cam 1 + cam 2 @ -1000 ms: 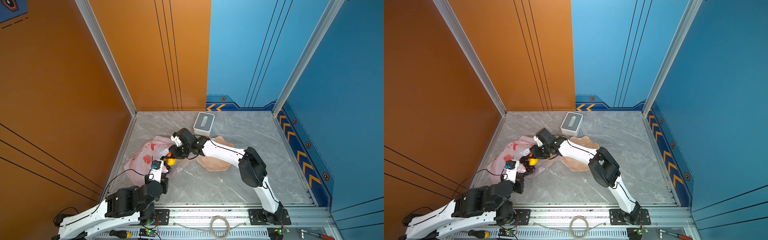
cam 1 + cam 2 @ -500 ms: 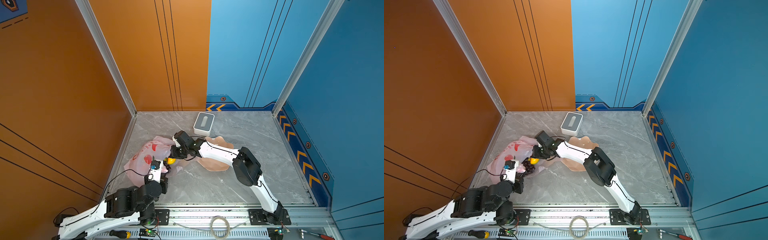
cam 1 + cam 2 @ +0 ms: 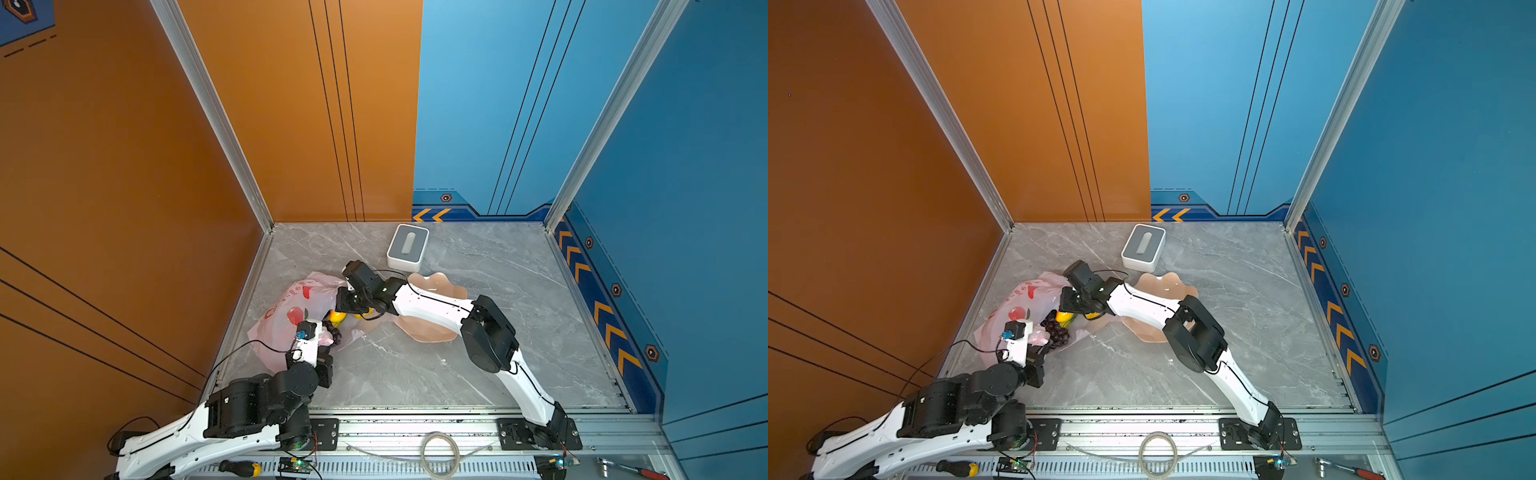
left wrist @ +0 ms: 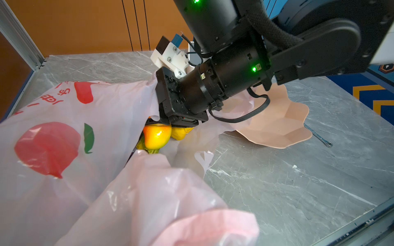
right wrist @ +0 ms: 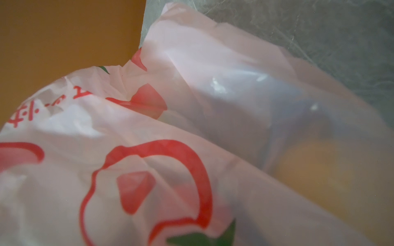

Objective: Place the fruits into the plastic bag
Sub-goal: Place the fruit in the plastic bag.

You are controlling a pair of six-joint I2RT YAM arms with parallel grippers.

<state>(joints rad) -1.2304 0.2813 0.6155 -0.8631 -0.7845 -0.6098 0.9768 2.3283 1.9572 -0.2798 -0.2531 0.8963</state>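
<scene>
Plastic first: your left claw [image 3: 327, 347] is squeezed fully shut on a bunched-up bit of the plastic bag [image 4: 53, 138], and the bag's mouth gapes open on the marble table [image 4: 298, 181]. Right beside that claw, the grape bunch [image 3: 1057, 332] lies at the bag's mouth. Just past it, your right claw [image 4: 164, 122] is poked into the opening with its fingers buried under the plastic, about half open, but you can't tell whether it's got anything. Directly under it sit the red-orange mango [image 4: 156, 136] and a yellow fruit [image 4: 180, 133], touching each other. Behind that claw's wrist there's the peach plate [image 4: 277, 123], and further out the white-and-grey box [image 3: 407, 247].
</scene>
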